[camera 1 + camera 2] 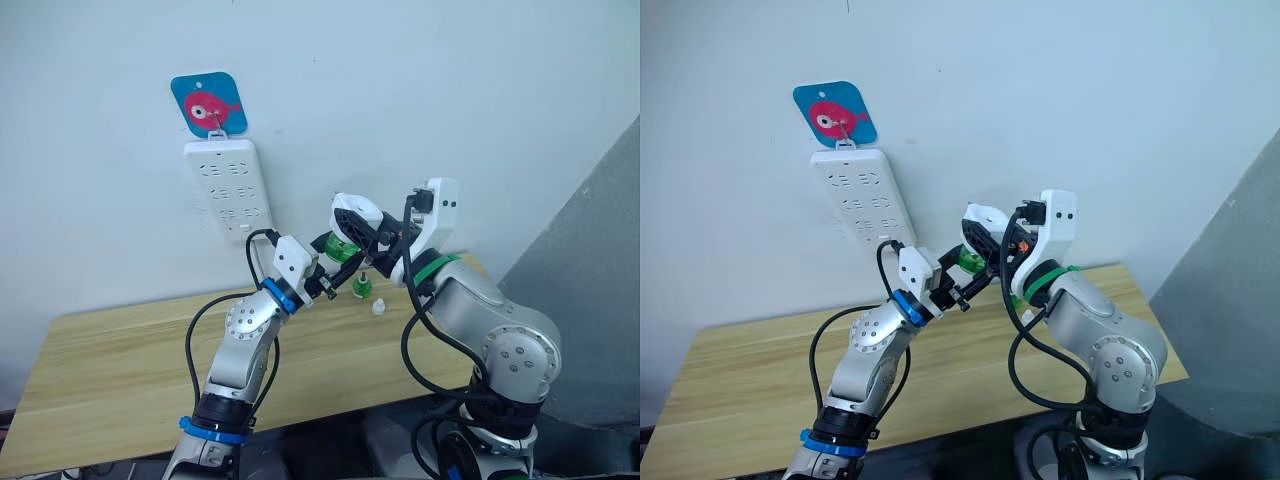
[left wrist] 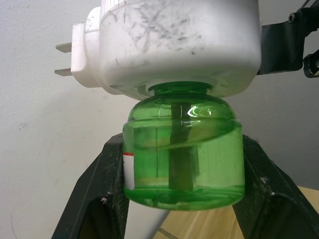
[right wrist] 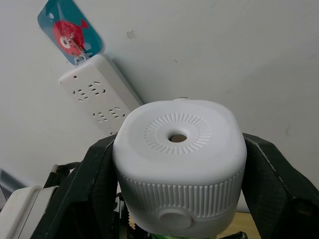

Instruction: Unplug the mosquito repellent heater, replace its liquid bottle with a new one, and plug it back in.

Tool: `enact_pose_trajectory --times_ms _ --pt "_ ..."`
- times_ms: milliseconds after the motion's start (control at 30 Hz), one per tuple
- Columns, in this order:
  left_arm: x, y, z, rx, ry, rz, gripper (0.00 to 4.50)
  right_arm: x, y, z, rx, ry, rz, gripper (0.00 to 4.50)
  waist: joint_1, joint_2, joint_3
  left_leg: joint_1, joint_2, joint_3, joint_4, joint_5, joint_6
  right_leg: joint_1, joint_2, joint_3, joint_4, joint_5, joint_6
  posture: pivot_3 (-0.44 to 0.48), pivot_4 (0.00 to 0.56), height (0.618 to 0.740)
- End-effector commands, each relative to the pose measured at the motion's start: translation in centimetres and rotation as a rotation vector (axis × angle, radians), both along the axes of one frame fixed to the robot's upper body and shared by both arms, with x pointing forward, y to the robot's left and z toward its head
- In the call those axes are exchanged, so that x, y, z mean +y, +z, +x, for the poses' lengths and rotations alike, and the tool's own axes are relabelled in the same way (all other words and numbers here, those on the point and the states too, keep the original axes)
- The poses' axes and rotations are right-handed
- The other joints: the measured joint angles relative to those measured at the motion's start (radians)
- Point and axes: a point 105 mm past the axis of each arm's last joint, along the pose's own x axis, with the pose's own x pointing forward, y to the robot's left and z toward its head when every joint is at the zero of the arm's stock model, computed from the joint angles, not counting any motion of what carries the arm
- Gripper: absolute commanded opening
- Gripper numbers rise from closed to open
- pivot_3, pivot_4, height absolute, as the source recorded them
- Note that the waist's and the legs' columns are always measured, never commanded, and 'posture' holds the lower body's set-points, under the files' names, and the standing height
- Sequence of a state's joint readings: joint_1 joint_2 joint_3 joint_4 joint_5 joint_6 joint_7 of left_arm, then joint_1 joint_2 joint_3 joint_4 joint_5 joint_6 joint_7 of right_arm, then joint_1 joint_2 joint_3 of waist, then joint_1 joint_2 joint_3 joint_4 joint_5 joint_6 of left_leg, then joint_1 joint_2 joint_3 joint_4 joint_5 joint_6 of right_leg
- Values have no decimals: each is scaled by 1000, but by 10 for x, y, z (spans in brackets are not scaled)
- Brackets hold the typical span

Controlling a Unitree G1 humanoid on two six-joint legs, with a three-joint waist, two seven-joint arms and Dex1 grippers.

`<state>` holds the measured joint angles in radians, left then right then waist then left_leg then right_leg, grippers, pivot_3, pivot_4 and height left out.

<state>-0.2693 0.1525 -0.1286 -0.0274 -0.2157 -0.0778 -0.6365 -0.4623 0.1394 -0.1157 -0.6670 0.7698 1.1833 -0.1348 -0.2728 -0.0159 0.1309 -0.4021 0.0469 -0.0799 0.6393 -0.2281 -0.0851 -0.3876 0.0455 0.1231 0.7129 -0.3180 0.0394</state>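
We're gripping the heater [image 3: 179, 169] with the right gripper [image 3: 179, 199] and the green bottle [image 2: 183, 157] with the left gripper [image 2: 182, 199], mid-frame; any misaligned twisting risks jamming the thread or spilling liquid.

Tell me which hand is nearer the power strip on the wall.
Left. The left hand, gripping the green bottle, sits to the right of the power strip's bottom end. The right hand, clamped on the heater, is farther to the strip's right.

I see the mosquito repellent heater [image 3: 179, 167], white, rounded, scuffed, unplugged and held in the air above the desk's far edge, prongs bare. A green liquid bottle [image 2: 183, 154], part-filled, sits in its underside.
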Motion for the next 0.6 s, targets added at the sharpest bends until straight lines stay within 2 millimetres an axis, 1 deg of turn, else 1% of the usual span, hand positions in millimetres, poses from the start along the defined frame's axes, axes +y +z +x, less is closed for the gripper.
enact_pose_trajectory --times_ms 33,200,267,367,433,467,500,600 --pt "-2 16 -2 -78 1 -20 2249 12 16 -9 -63 70 34 3028 0 0 0 0 0 0 0 0 0 0 0 0 0 0 0 -265 90 729" --pt "2 15 -4 -80 1 -18 2249 10 17 -10 -68 67 37 3028 0 0 0 0 0 0 0 0 0 0 0 0 0 0 0 -265 90 729" --pt "3 13 -2 -60 5 -2 2980 9 18 -9 -72 64 38 3028 0 0 0 0 0 0 -1 0 0 0 0 0 -1 0 0 -265 90 729" --pt "5 5 -2 -3 -11 35 3839 7 20 -8 -85 56 34 3028 -2 0 0 0 0 0 -1 0 0 0 0 0 -1 0 0 -265 90 729" --pt "10 2 -2 26 -9 48 3873 5 20 -8 -97 53 21 3028 -3 0 0 0 0 0 -2 0 0 -1 0 0 -1 0 0 -265 89 729" --pt "14 0 -3 52 -10 57 3873 5 21 -8 -105 52 10 3028 -3 0 0 0 0 0 -3 0 0 -1 0 0 -1 0 0 -265 89 729" --pt "23 -5 -5 94 -14 73 3873 3 22 -8 -122 49 -6 3028 -4 0 0 0 0 0 -3 0 0 -1 0 0 -1 0 0 -267 92 729" --pt "56 -15 -16 195 0 126 3873 -1 25 -10 -189 48 -84 3028 -14 0 0 1 1 2 -7 0 0 -2 0 1 -2 -1 -1 -263 97 729"
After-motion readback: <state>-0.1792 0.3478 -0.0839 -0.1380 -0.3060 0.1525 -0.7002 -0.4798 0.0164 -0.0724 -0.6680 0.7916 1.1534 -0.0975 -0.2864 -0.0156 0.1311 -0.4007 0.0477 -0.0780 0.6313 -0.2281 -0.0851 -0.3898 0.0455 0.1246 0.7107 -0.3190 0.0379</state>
